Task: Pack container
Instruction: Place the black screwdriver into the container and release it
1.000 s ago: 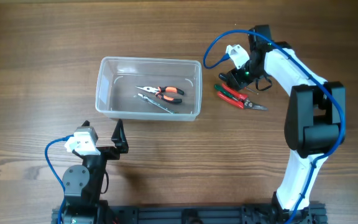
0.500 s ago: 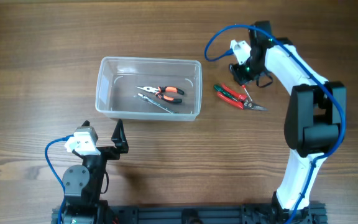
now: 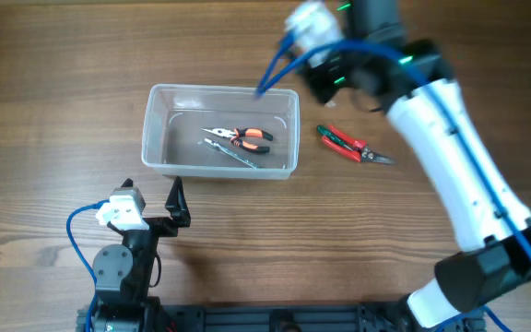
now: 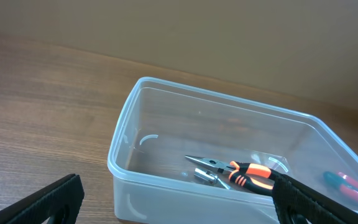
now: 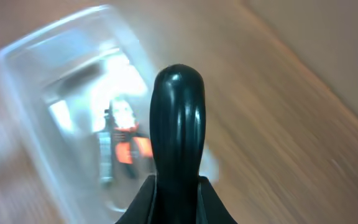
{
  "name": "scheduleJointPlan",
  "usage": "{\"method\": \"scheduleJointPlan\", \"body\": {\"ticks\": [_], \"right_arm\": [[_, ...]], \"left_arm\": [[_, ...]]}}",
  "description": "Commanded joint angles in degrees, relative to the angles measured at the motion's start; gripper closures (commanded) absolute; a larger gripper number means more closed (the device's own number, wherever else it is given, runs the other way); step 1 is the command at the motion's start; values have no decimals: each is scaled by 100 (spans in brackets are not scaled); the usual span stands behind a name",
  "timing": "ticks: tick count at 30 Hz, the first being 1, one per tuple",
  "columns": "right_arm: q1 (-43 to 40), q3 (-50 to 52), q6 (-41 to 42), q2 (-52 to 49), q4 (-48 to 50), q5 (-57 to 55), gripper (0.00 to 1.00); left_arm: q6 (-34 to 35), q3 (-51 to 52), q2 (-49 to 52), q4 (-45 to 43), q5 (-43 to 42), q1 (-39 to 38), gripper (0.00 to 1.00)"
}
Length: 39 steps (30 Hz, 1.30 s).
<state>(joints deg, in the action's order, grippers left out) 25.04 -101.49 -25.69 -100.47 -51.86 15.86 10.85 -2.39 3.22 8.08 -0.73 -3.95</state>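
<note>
The clear plastic container point(image 3: 219, 90) stands left of centre on the wooden table. In it lie orange-handled pliers point(image 3: 244, 138) and a small silver tool point(image 3: 238, 157). Red-and-green cutters point(image 3: 350, 144) lie on the table to its right. My right gripper point(image 3: 325, 76) is raised high over the container's right rim; in the blurred right wrist view its fingers point(image 5: 177, 93) are shut on a dark handle, above the container point(image 5: 36, 74). My left gripper point(image 3: 152, 192) is open and empty, just in front of the container point(image 4: 166, 87), with the pliers point(image 4: 248, 174) in view.
The right arm's white links point(image 3: 459, 175) cross the right half of the table. A blue cable point(image 3: 279, 51) hangs over the container's far right corner. The left arm's base point(image 3: 118, 267) stands at the front left edge.
My right arm has risen from beside the red-and-green cutters and swung left, toward the container's right rim. The cutters stay on the table. The left arm has not moved.
</note>
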Motion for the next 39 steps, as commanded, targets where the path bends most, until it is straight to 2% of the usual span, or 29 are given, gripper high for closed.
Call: {"method": "scheduleJointPlan", "body": {"ticks": [1, 3, 11, 15, 18, 19, 21, 22, 27, 32, 37, 39], "right_arm": [[734, 107, -1158, -503, 26, 168, 96], [1023, 107, -1615, -791, 111, -7, 96], [1239, 107, -2190, -2146, 1143, -262, 96], [1239, 107, -2216, -2540, 1502, -887, 96], [1226, 107, -2199, -2669, 1676, -881, 95], [1222, 107, -2181, -2673, 1711, -881, 90], [1217, 101, -1908, -2664, 1812, -898, 64], [1217, 94, -1707, -2629, 1849, -929, 55], [1217, -35, -562, -2179, 1768, -1154, 44], [1132, -157, 260, -1152, 1182, -2208, 35], [546, -157, 704, 13, 452, -2354, 23], [131, -157, 1025, 286, 122, -2321, 22]], "left_arm": [[50, 24, -9, 4, 15, 33, 0], [50, 24, -9, 4, 15, 33, 0], [50, 24, -9, 4, 15, 33, 0], [50, 24, -9, 4, 15, 33, 0], [50, 24, -9, 4, 15, 33, 0], [50, 26, -9, 4, 15, 33, 0], [50, 24, -9, 4, 15, 33, 0], [50, 26, -9, 4, 15, 33, 0], [50, 24, -9, 4, 15, 33, 0], [50, 26, -9, 4, 15, 33, 0], [50, 24, -9, 4, 15, 33, 0], [50, 24, -9, 4, 15, 33, 0]]}}
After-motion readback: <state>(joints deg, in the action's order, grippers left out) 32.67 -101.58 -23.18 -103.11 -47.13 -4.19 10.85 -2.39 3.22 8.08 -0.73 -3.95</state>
